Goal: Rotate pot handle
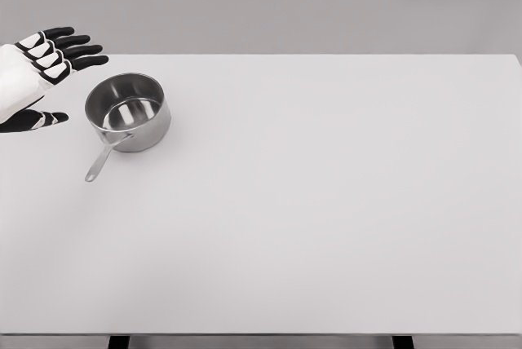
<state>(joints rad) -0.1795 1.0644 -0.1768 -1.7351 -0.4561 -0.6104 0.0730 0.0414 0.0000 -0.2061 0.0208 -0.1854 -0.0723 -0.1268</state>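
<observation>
The left hand (37, 72), its arm cut off by the frame edge, hovers with fingers (77, 51) released beside the steel pot (128, 111) on the worktop (326, 202), handle (101, 161) pointing toward the robot.

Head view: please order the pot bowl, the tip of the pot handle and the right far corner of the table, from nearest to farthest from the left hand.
From the left hand, open at the picture's left edge:
1. Pot bowl, just right of the hand.
2. Handle tip, below the hand, toward the robot.
3. Table's far right corner, across the whole table.
</observation>
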